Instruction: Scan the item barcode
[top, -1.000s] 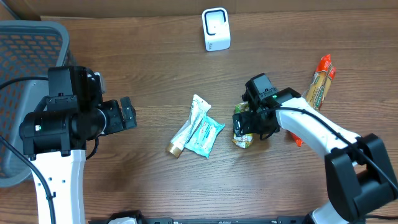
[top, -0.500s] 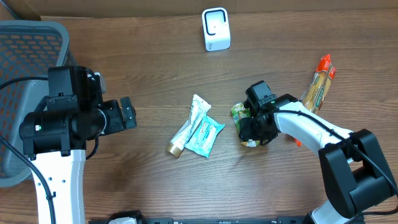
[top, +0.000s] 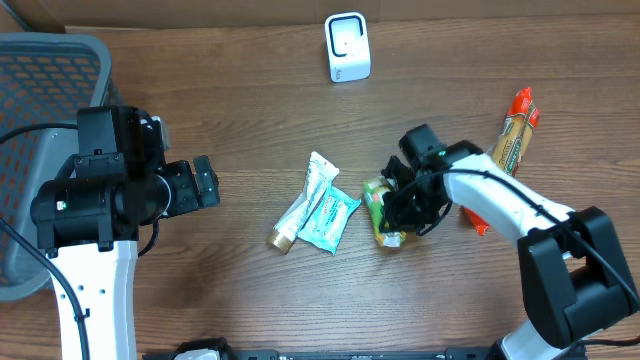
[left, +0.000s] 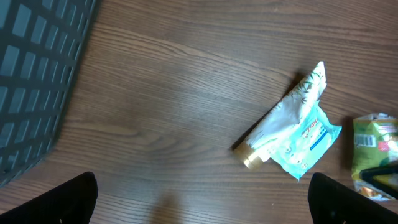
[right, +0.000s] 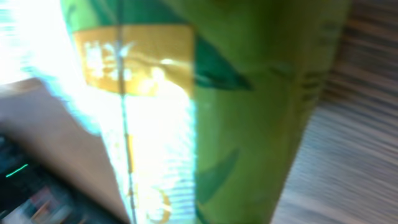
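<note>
The table (top: 250, 90) is wide and mostly bare, with the grey basket (top: 40, 100) at its far left and my left fingers (left: 202, 196) hanging spread wide apart above the wood, holding nothing. My right fingers (top: 405, 205) sit right of centre, clamped as far as I can tell on the green packet (top: 378, 212), which lies on the table just right of the blue wipes pack (top: 330, 218) and the white tube (top: 305, 200). The white scanner (top: 347, 47) stands at the far edge, well apart from me. To do this well I should lift straight up so the packet does not drag into the wipes. Then I should carry it far and slightly left, and turn it until its barcode faces the scanner's window; my wrist view is too blurred to show where that code is. Compared with a second ago, my right fingers have drawn together from wide apart, the packet has shifted a little under them, and my left arm has not moved.
</note>
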